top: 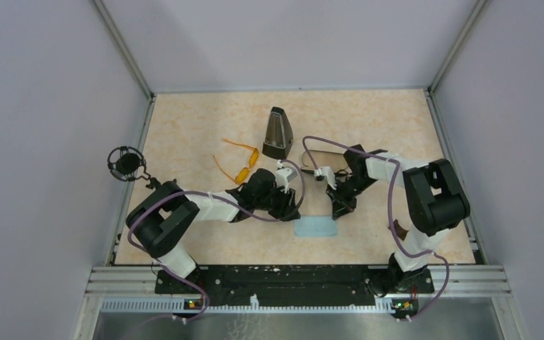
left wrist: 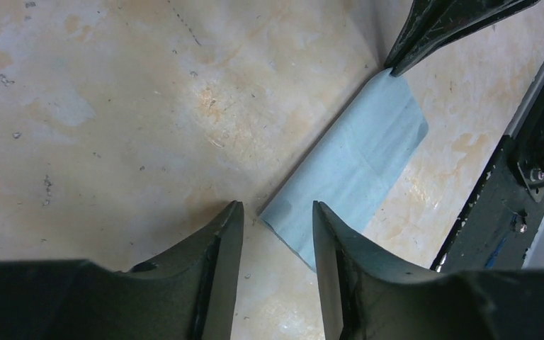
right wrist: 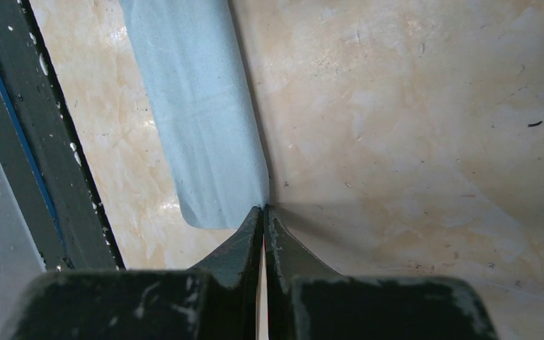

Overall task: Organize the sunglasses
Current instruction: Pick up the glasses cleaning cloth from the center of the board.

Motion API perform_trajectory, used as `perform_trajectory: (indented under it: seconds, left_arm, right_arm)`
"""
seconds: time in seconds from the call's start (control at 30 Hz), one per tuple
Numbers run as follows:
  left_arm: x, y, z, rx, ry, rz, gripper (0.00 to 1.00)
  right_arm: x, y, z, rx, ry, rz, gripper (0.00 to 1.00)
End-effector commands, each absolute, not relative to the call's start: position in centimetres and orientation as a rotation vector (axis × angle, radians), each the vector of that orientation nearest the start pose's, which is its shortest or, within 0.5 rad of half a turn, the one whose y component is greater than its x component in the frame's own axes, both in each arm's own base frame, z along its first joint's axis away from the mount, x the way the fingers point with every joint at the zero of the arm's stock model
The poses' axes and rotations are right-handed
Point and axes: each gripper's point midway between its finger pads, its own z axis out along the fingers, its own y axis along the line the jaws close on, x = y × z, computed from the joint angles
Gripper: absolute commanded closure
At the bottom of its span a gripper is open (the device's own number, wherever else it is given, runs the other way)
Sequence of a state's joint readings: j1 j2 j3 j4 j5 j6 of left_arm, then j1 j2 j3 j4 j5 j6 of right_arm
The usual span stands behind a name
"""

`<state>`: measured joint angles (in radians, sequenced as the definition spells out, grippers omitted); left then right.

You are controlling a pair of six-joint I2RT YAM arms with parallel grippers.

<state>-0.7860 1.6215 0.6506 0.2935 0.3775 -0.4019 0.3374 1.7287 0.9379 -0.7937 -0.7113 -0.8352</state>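
Note:
The sunglasses (top: 241, 167), with orange lenses and thin orange arms, lie unfolded on the table left of centre, behind my left arm. They show in neither wrist view. A light blue cloth (top: 316, 227) lies folded into a strip near the front. My left gripper (top: 294, 211) is open and low, with the cloth's (left wrist: 361, 156) near corner between its fingertips (left wrist: 276, 205). My right gripper (top: 340, 210) is shut, its tips (right wrist: 263, 207) pinched on the corner edge of the cloth (right wrist: 198, 106). Its fingers (left wrist: 453, 28) also show in the left wrist view.
A black metronome stands behind the sunglasses, with a brownish part (top: 326, 154) beside it under the right arm. A round black mount (top: 126, 163) stands at the left edge. The black front rail (left wrist: 482, 205) (right wrist: 49, 163) runs close to the cloth.

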Motion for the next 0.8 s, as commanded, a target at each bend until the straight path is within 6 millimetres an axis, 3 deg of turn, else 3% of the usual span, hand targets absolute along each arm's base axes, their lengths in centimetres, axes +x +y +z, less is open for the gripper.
perform_trajectory:
  seconds: [0.0, 0.6, 0.77]
  left_arm:
    - [21.36, -33.02, 3.35, 0.717, 2.269, -1.060, 0.54]
    - [20.77, -32.88, 2.83, 0.758, 2.261, -1.088, 0.75]
    - [20.97, -33.34, 2.84, 0.761, 2.254, -1.101, 0.86]
  right_arm:
    - [21.81, 16.80, 1.88, -1.545, 2.287, 0.971, 1.00]
    - [21.18, 16.61, 1.45, -1.545, 2.309, 0.989, 1.00]
    - [21.13, 16.68, 1.48, -1.539, 2.307, 0.994, 1.00]
